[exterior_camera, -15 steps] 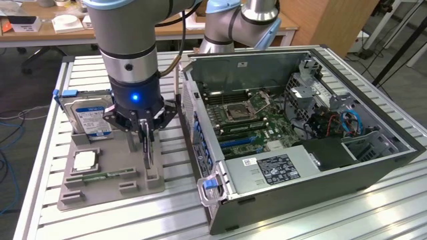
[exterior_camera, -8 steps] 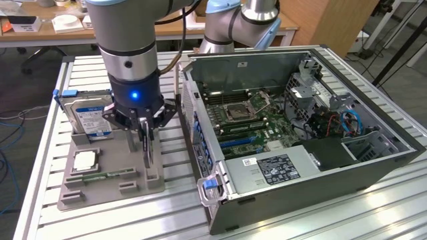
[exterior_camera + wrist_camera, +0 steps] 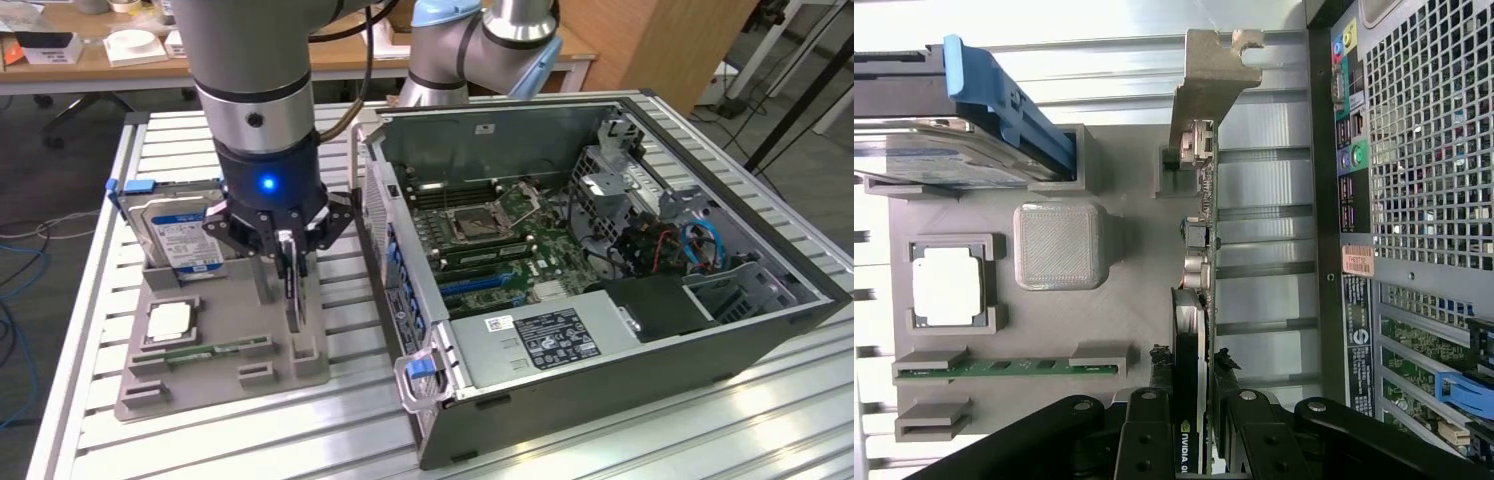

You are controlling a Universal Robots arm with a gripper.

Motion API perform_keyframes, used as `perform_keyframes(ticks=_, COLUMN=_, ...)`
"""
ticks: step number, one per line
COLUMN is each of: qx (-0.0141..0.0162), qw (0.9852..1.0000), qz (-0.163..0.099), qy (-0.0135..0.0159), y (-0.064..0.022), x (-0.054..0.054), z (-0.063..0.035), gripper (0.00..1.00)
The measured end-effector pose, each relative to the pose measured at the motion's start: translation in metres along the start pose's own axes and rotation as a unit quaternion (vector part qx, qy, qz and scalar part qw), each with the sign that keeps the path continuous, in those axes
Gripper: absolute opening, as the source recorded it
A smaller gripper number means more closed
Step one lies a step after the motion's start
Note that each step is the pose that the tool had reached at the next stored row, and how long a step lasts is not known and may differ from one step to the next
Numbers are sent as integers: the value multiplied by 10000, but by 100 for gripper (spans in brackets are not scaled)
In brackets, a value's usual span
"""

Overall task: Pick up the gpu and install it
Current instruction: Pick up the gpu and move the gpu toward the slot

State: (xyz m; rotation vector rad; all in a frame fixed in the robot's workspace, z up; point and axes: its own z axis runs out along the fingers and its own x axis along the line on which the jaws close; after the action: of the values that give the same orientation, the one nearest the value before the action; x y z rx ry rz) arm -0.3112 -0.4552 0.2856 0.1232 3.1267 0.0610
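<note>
My claw (image 3: 288,262) is narrowed onto the top edge of the gpu (image 3: 1194,250), a finger against each face, so I judge the grasping step done. The card hangs on edge above its slot in the grey holder (image 3: 200,375), already lifted. Freeing it called for a straight upward pull, so that the bracket cleared the slot. My arm (image 3: 254,80) hangs plumb over the holder on the counter (image 3: 601,440), at the exterior view's left of the open computer case (image 3: 747,330).

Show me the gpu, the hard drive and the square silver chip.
gpu (image 3: 1209,90), wrist view, silver bracket.
hard drive (image 3: 180,235), exterior view, printed label.
square silver chip (image 3: 949,285), wrist view, top face.
</note>
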Motion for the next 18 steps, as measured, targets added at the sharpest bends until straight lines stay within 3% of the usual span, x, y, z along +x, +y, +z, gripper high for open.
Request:
perform_keyframes(ticks=9, qx=2, qw=10000, qz=-11, qy=3, y=0, x=0, z=-11, gripper=26)
perform_keyframes(ticks=18, qx=1, qw=10000, qz=-34, qy=15, y=5, x=-4, z=-130, gripper=26)
